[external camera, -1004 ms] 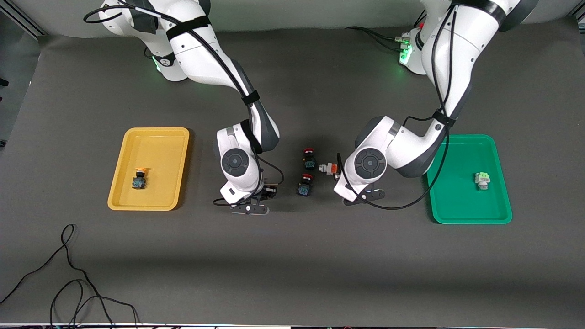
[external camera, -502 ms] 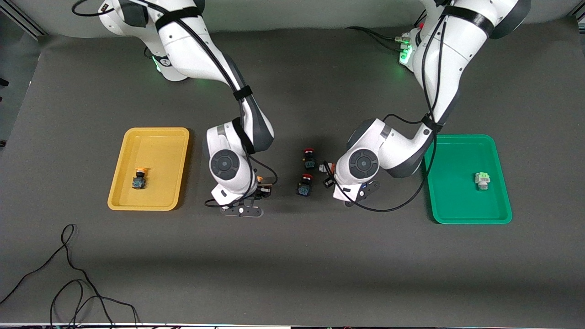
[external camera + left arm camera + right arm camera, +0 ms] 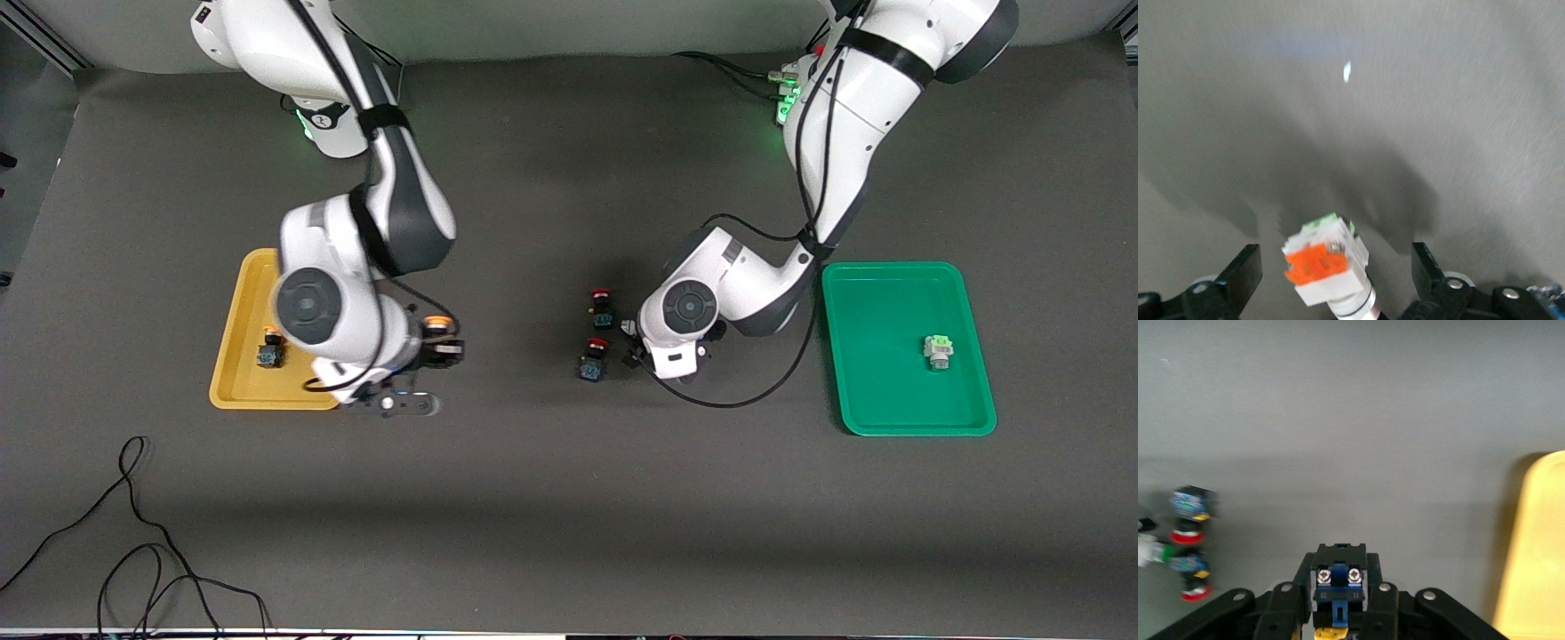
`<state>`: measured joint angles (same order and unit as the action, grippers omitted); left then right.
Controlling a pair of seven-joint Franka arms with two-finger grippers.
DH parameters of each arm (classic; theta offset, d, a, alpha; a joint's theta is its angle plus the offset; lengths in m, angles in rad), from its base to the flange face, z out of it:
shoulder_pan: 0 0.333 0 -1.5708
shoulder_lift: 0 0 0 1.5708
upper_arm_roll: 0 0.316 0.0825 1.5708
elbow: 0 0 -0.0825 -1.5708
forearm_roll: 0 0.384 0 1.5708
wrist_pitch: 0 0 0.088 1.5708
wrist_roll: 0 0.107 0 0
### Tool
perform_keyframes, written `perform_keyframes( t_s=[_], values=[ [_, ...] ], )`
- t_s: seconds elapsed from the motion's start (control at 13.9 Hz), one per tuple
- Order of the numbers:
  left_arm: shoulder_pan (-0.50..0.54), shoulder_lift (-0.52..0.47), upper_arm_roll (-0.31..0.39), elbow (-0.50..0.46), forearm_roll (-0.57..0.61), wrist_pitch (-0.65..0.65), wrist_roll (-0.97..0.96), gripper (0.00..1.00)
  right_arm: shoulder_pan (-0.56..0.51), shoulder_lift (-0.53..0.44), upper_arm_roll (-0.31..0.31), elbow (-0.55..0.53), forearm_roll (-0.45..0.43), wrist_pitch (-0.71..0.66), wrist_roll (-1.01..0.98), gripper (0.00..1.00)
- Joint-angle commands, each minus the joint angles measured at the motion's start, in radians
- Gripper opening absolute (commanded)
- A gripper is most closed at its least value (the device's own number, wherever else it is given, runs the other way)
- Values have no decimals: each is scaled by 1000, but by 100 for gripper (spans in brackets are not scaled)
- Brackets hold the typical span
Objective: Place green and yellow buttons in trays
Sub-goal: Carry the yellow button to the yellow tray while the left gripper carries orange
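At centre-left of the front view, the right gripper (image 3: 436, 348) hangs in the air just beside the yellow tray (image 3: 233, 356), its fingers clamped on a yellow-capped button (image 3: 1337, 590) with a black-blue body. A second yellow-capped switch (image 3: 269, 348) lies in that tray. At mid-frame the left gripper (image 3: 642, 348) is low over the mat, jaws spread wide and holding nothing; in its wrist view a white-bodied button with an orange block (image 3: 1327, 267) lies on the mat between the two fingers (image 3: 1245, 270), touching neither. Two red-capped switches (image 3: 597, 336) stand just beside it, toward the right arm's end. At the right of the frame, a white-bodied, pale green button (image 3: 937, 351) rests in the green tray (image 3: 876, 400).
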<state>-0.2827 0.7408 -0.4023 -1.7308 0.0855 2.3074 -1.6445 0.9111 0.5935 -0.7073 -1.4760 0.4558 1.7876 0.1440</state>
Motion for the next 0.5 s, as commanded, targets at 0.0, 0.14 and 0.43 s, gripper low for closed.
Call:
perform_keyframes(
  t_s=[0.0, 0.14, 0.43],
  values=[
    [-24, -6, 16, -18, 22, 24, -38, 100, 12, -56, -107, -166, 7, 30, -218, 19],
    [-24, -6, 16, -24, 48, 18, -28, 60, 14, -87, -176, -300, 7, 116, -346, 18],
    [-15, -9, 16, -24, 118, 0, -14, 0, 11, -126, -195, -553, 23, 381, -489, 18]
  ],
)
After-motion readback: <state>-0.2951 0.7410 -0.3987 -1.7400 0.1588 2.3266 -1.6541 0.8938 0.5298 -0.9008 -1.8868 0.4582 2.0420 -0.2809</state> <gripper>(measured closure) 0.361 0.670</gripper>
